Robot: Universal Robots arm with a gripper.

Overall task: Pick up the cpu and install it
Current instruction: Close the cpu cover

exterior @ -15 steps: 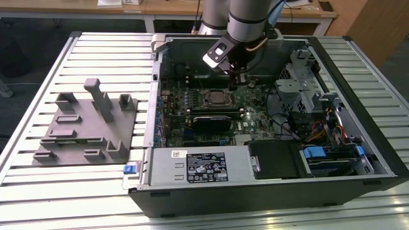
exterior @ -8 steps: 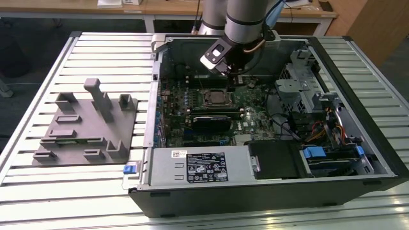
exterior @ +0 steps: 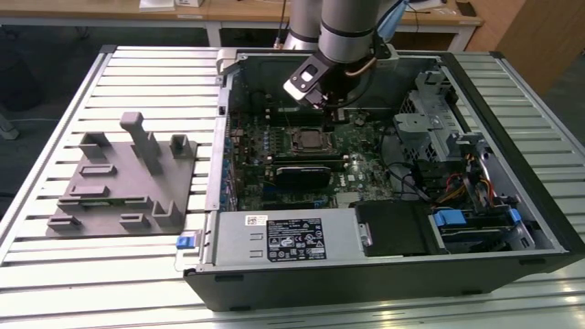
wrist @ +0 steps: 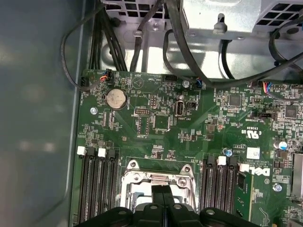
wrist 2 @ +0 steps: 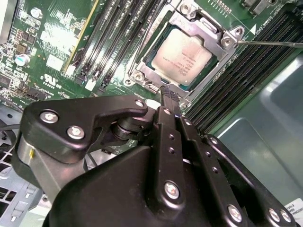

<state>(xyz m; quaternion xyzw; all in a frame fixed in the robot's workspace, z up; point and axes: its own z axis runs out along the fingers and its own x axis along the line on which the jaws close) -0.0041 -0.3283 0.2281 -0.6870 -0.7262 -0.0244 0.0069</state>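
Pale silver metal catches the eye first: the cpu (wrist 2: 189, 59) lies flat inside the metal-framed socket (wrist 2: 227, 40) on the green motherboard (wrist 2: 52, 42), with rows of black memory slots (wrist 2: 109, 42) running along both sides of it. The black fingers (wrist 2: 162, 125) are pressed together with only a thin seam between them, and they grip nothing. In the second wrist view their tips sit just beside the socket's frame, off one corner of the chip and clear of its top; I cannot tell whether they touch the frame. In the first wrist view the same closed fingers (wrist: 158, 198) stand in front of the socket, with a coin cell (wrist: 115, 99) farther off on the board.

From where the exterior view looks, the grey arm (exterior: 347, 20) comes down into the open computer case (exterior: 512, 226), its end hanging near the socket (exterior: 306, 140), at about one o'clock from it. A grey tray (exterior: 119, 178) rests on the slatted counter (exterior: 55, 103) at nine o'clock from the case, well apart from the fingers.
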